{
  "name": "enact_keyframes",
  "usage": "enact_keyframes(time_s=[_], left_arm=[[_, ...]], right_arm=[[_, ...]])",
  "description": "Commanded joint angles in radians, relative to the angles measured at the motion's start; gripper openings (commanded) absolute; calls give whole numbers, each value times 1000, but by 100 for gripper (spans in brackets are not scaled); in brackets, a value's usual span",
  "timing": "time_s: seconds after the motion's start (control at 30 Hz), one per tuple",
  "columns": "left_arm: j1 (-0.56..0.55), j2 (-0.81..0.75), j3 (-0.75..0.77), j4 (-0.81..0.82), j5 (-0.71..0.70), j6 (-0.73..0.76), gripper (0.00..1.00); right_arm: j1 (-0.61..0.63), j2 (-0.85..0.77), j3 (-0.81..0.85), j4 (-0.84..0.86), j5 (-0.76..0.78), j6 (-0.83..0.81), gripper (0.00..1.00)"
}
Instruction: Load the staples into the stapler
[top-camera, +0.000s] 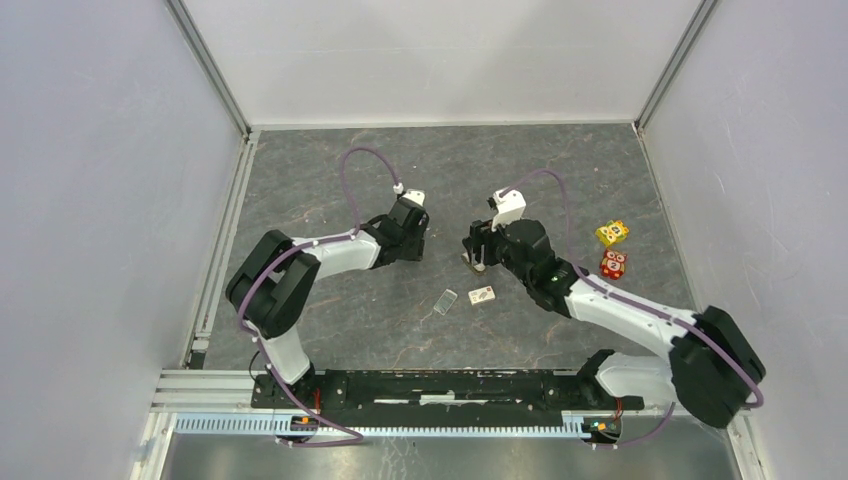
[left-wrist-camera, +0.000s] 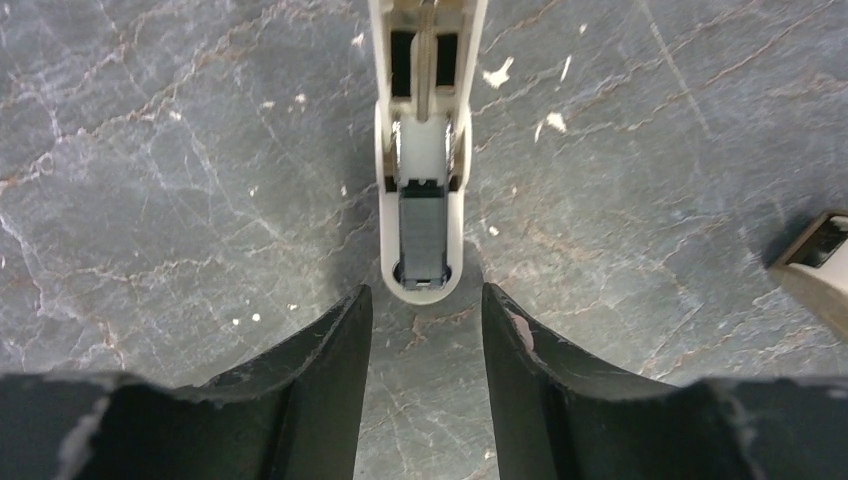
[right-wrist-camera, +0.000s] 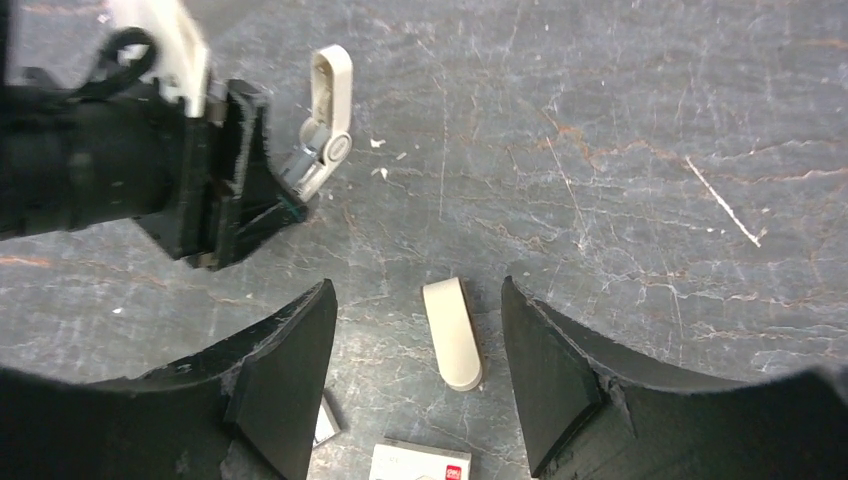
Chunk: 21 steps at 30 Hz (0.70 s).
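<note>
The small whitish stapler lies opened on the grey table with one arm raised, its dark metal channel facing up. My left gripper is open just short of its rounded end, with nothing between the fingers. From the right wrist the same stapler shows beside the left gripper's black fingers. My right gripper stands open above a separate beige rounded piece lying on the table. The whitish staple box with its red mark sits nearby. I cannot make out the staples themselves.
A clear plastic lid lies just left of the box. Two yellow and red cartoon-face cubes sit to the right. White walls enclose the table on three sides. Small white flecks litter the surface around the stapler.
</note>
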Motion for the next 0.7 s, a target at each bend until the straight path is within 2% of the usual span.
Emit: enact_keyframes(time_s=[0.0,0.2,0.43,0.67], left_arm=[[-2,-60,-39,32,-26,20,53],[0,-47,-42,91,-50,22,52],[1,-22,-73,208,-27,38,50],[7,-4,-77,243,-23,54,41]], right_arm=[[-42,109,80,75,-68,-9,67],[-121,286,189,128,-173,23,60],[-185,564,416,94,-319,36,52],[-224,791,607,93,-437,60,45]])
